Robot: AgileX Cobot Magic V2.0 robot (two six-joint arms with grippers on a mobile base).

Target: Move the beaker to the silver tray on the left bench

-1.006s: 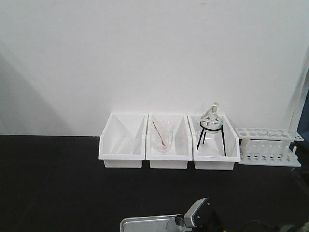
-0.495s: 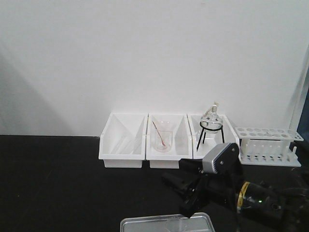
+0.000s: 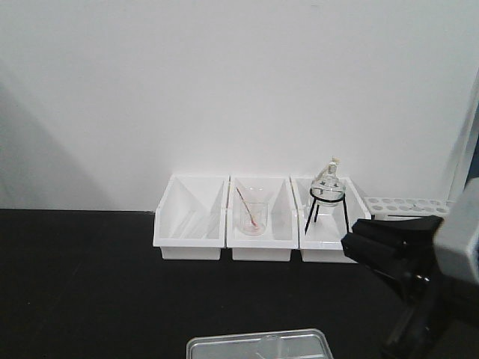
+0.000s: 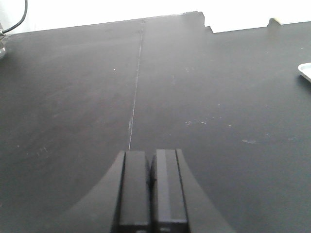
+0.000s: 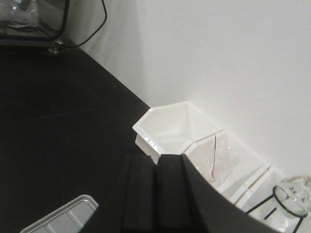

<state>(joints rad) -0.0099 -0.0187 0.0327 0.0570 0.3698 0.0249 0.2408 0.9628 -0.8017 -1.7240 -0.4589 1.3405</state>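
Left gripper (image 4: 151,158): its two black fingers are pressed flat together with nothing between them. It hangs over bare bench, well apart from the work.
Left bench (image 3: 82,284): a long matte black counter top against a white wall.
White bins (image 3: 191,221): three open plastic bins stand in a row at the wall. The left one looks empty, and the middle one holds a clear beaker with a reddish rod (image 3: 253,217), not the task's glass.
Silver tray (image 3: 217,346): a shallow grey metal tray with a raised rim, at the near edge of the front view, near the bins but apart from them.
Beaker (image 3: 271,345): small, clear and faint. It appears to sit inside the tray, right of its middle. I cannot tell whether it is fully upright.
Round flask (image 3: 328,183): on a black tripod in the right bin.
Right gripper (image 5: 156,162): fingers clenched on nothing, raised above and right of the tray, in front of the white tube rack (image 3: 404,206).
Step in hand: the placing looks done, so what remains is clearing away.
Doing it well: I would keep the right arm high and swing it away from the flask and rack, never back over the tray.
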